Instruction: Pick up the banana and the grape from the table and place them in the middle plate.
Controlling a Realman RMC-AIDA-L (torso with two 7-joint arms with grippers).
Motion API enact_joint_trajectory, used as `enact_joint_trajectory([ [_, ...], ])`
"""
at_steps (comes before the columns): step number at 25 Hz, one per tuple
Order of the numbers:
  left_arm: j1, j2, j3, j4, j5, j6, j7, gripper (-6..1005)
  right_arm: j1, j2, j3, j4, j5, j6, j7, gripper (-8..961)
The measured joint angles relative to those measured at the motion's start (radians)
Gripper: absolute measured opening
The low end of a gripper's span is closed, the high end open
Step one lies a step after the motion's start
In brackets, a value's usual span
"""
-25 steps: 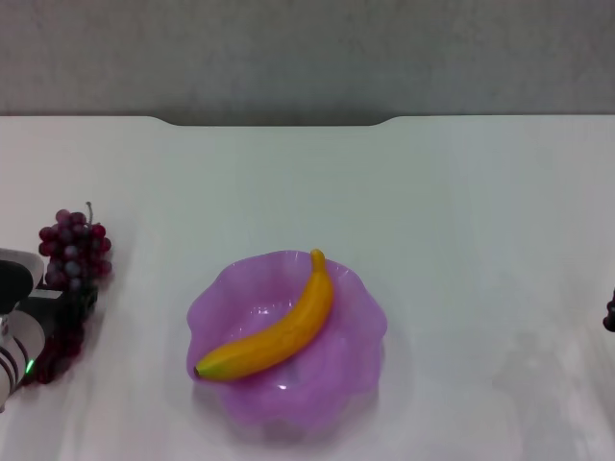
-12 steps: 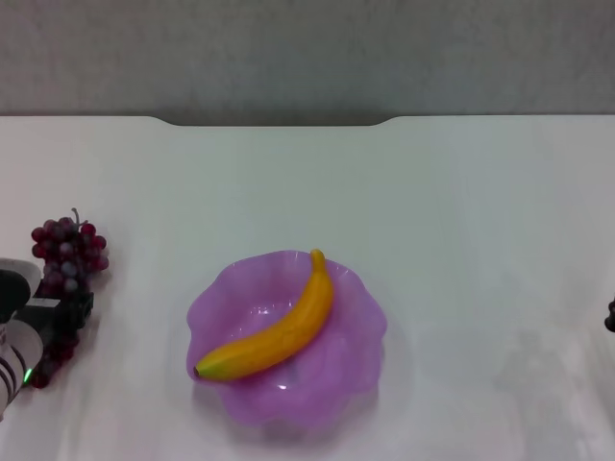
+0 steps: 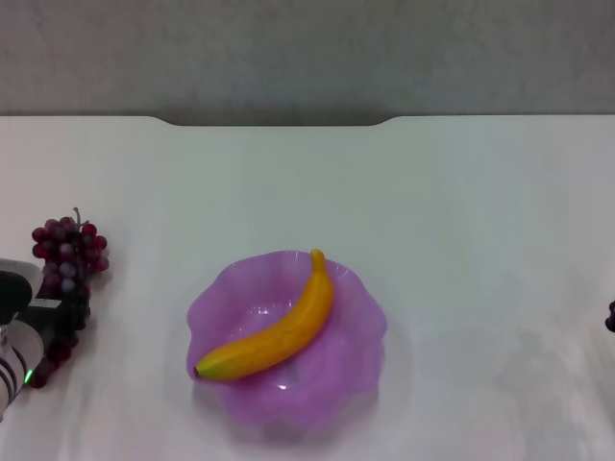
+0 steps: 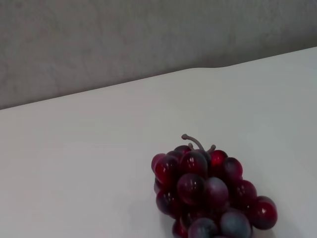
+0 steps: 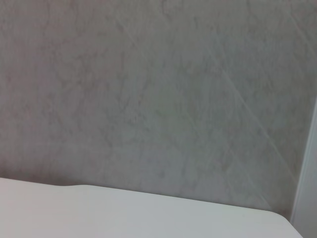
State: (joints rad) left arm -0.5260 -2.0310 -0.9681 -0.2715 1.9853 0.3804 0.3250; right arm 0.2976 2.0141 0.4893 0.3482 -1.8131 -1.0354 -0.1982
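Grape is the thing now in hand: the bunch lies on the white desk at its left side, well apart from the middle plate, and its near end is covered by the left gripper. The banana already lies across the plate, its dark tip at the left rim, so I judge the first half of the task done and the grape step only at its beginning.

The left arm enters at the lower left corner of the head view, low over the desk, with the dark gripper reaching forward onto the near part of the bunch. In the left wrist view the bunch fills the near edge with its thin stem pointing away. Whether the gripper is closed around the grapes I cannot tell, because the fingers themselves are not shown clearly.

The next move, as I judge it, calls for a firm hold on the bunch, then a lift and a carry to the right, to the free part of the plate beside the banana.

The right gripper shows only as a dark bit at the right edge, parked.
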Motion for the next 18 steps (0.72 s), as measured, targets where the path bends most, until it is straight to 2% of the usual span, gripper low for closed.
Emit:
enact_joint_trajectory([
  [8,-0.001,0.001,-0.002,-0.018,0.001,0.0,0.0,394,-0.001,0.0,0.0,-0.001,0.003,0.003,0.0,21],
  [18,-0.003,0.005,-0.006,-0.04,0.001,0.002,0.0,391,-0.002,0.0,0.0,-0.003,0.006,0.002,0.0,21],
])
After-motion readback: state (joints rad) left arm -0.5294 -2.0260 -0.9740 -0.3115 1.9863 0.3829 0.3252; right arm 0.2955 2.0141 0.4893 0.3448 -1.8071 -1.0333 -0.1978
